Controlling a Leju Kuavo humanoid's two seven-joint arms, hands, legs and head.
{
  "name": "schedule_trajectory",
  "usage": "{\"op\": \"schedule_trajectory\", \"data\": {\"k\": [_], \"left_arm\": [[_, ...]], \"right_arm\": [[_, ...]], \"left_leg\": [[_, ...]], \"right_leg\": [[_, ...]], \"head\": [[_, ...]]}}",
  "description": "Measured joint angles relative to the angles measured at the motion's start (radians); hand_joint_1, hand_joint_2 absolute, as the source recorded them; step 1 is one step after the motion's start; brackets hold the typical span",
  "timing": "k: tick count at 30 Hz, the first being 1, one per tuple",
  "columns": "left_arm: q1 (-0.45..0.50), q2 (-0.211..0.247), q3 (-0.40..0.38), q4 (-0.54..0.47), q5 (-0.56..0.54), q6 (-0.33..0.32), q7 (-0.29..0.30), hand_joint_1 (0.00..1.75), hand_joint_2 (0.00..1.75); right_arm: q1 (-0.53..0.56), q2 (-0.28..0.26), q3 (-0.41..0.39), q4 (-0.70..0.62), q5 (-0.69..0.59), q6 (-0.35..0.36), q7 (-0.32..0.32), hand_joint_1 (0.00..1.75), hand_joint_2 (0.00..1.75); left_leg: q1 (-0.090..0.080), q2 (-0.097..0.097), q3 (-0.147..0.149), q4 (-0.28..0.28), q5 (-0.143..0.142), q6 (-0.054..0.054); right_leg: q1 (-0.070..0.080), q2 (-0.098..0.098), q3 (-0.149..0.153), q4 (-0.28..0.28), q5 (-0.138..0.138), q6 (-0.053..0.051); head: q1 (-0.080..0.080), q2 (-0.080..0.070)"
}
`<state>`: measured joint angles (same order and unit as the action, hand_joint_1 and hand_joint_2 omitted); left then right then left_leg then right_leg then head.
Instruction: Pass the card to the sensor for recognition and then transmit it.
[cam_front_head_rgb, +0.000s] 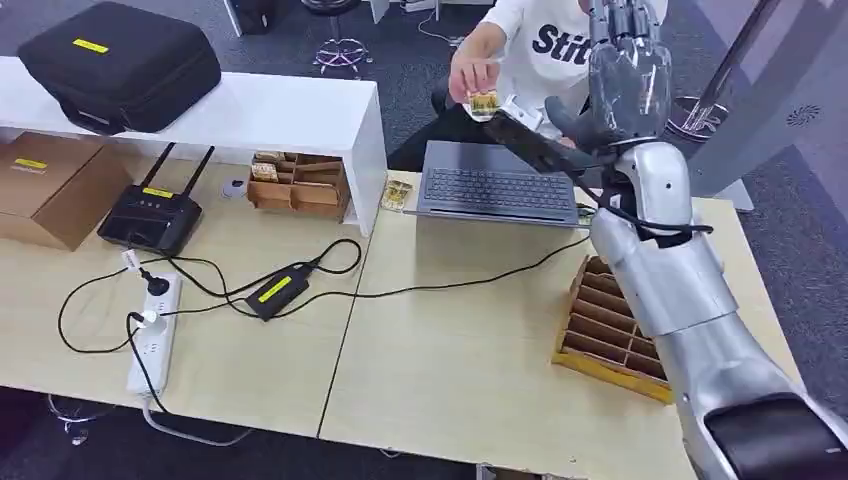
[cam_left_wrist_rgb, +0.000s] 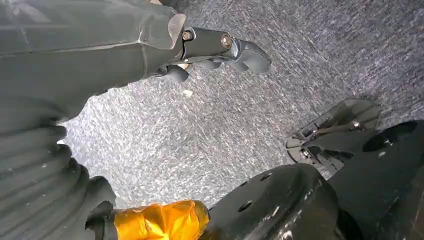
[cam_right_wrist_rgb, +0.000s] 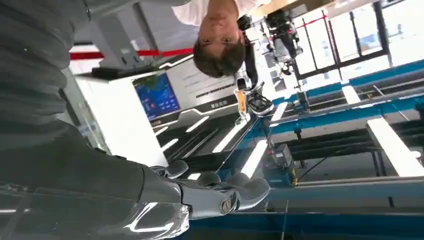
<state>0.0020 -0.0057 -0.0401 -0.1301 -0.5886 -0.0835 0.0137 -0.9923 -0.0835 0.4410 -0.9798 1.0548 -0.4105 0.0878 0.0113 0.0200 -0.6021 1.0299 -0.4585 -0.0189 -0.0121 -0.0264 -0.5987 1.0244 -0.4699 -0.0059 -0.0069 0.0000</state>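
A pale wood-grain table (cam_front_head_rgb: 440, 350), made of two tops joined along a seam, fills most of the head view. On its far left side stands a white rectangular shelf riser (cam_front_head_rgb: 260, 115) with an open space beneath. Beyond and around the table lies dark grey speckled carpet (cam_front_head_rgb: 400, 60), which the left wrist view shows close up as a mottled grey weave. A grey slanted metal post (cam_front_head_rgb: 735, 80) rises at the far right. The right wrist view looks up at a ceiling of blue steel beams (cam_right_wrist_rgb: 350, 107) with long white strip lights (cam_right_wrist_rgb: 395, 150), tall bright windows (cam_right_wrist_rgb: 350, 35), and a white wall panel bearing a blue screen (cam_right_wrist_rgb: 156, 95).
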Motion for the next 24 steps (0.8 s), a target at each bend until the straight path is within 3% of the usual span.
{"op": "schedule_trajectory", "data": {"k": [6, 7, 8, 9, 24], "left_arm": [[0.000, 0.002, -0.017, -0.006, -0.005, -0.003, 0.005, 0.00, 1.75], [0.000, 0.002, -0.018, -0.007, -0.007, -0.003, 0.010, 0.00, 1.75], [-0.001, 0.002, -0.021, -0.008, -0.008, -0.003, 0.011, 0.00, 1.75], [-0.002, 0.002, -0.024, -0.008, -0.008, -0.003, 0.012, 0.00, 1.75], [-0.002, 0.002, -0.040, -0.012, -0.022, -0.006, 0.013, 0.00, 1.75]], "right_arm": [[-0.082, 0.026, 0.031, 0.198, 0.036, -0.023, 0.029, 0.00, 1.75], [-0.089, 0.030, 0.034, 0.221, 0.040, -0.022, 0.038, 0.31, 1.75], [-0.095, 0.033, 0.036, 0.240, 0.043, -0.023, 0.043, 1.45, 1.75], [-0.097, 0.034, 0.039, 0.253, 0.045, -0.024, 0.046, 1.73, 1.75], [-0.097, 0.037, 0.053, 0.336, 0.044, -0.060, 0.014, 1.75, 1.75]], "left_leg": [[0.000, -0.002, 0.000, 0.000, 0.000, 0.000], [0.000, -0.002, 0.000, 0.000, 0.000, 0.000], [0.000, -0.002, 0.000, 0.000, 0.000, 0.000], [0.000, -0.002, 0.000, 0.000, 0.000, 0.000], [0.000, -0.002, 0.000, 0.000, 0.000, 0.000]], "right_leg": [[0.000, -0.001, 0.000, 0.000, 0.000, 0.000], [0.000, -0.001, 0.000, 0.000, 0.000, 0.000], [0.000, -0.001, 0.000, 0.000, 0.000, 0.000], [0.000, -0.001, 0.000, 0.000, 0.000, 0.000], [0.000, -0.001, 0.000, 0.000, 0.000, 0.000]], "head": [[0.000, 0.000], [0.000, 0.000], [0.000, 0.000], [0.000, 0.000], [0.000, 0.000]]}}
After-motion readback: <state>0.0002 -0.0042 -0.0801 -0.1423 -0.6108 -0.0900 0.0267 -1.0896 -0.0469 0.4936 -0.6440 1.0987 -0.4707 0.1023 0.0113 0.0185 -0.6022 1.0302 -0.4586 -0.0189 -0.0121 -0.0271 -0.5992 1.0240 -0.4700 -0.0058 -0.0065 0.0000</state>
